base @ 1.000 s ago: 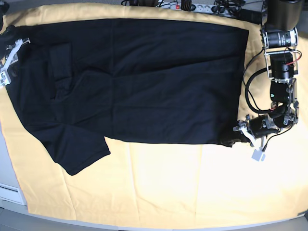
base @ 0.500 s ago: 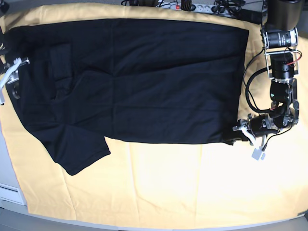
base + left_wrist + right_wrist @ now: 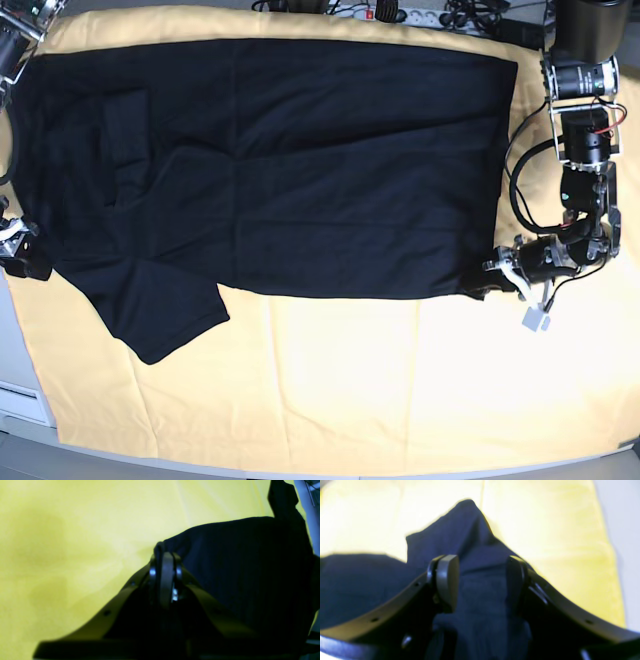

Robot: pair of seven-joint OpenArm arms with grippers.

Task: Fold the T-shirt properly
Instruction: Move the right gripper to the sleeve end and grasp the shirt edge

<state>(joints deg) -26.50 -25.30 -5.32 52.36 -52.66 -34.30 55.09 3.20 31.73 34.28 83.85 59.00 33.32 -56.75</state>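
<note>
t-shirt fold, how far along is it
Done: the T-shirt lies flat on the yellow cloth, its far sleeve tucked in. In hand: the left gripper pinches a hem corner; the right gripper is open over the near sleeve. Left: the near sleeve and the main folds.

Left gripper (image 3: pixel 497 270) is clamped tight low at its side; right gripper (image 3: pixel 480 580) stands spread wide.

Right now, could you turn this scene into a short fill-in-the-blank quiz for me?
1. The T-shirt lying spread out is ____ in colour.
2. It rests on a large ____ cloth.
3. The left gripper has its fingers ____ on the shirt's corner.
4. The right gripper has its fingers ____, with the fabric below them.

Missing words: black; yellow; shut; open
</note>
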